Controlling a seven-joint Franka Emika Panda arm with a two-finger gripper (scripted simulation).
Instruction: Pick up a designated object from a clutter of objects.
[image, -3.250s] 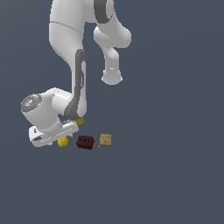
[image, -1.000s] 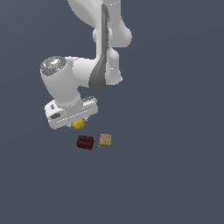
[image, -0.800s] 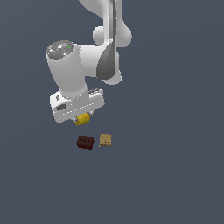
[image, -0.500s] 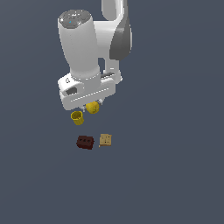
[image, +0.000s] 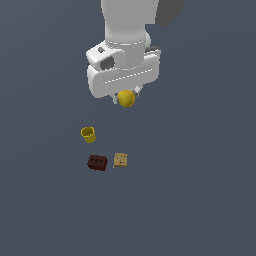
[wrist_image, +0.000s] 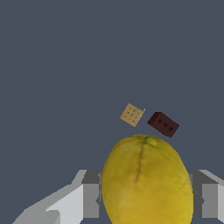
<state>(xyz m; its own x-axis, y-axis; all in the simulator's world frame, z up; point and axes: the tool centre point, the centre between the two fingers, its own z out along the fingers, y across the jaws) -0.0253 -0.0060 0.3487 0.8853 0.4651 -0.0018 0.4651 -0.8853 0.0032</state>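
Above grey floor (image: 200, 200), raised claw (image: 126, 96) grips yellow lemon (image: 126, 98).

Yellow lemon (image: 126, 98) aloft (cup (image: 88, 134), block (image: 97, 162), cracker (image: 120, 160) below).

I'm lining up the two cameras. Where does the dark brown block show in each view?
Exterior view: the brown block lies low and left of centre, under the yellow cup.
Wrist view: the block shows above the held yellow fruit.
Shared landmark: the tan cracker right beside it.
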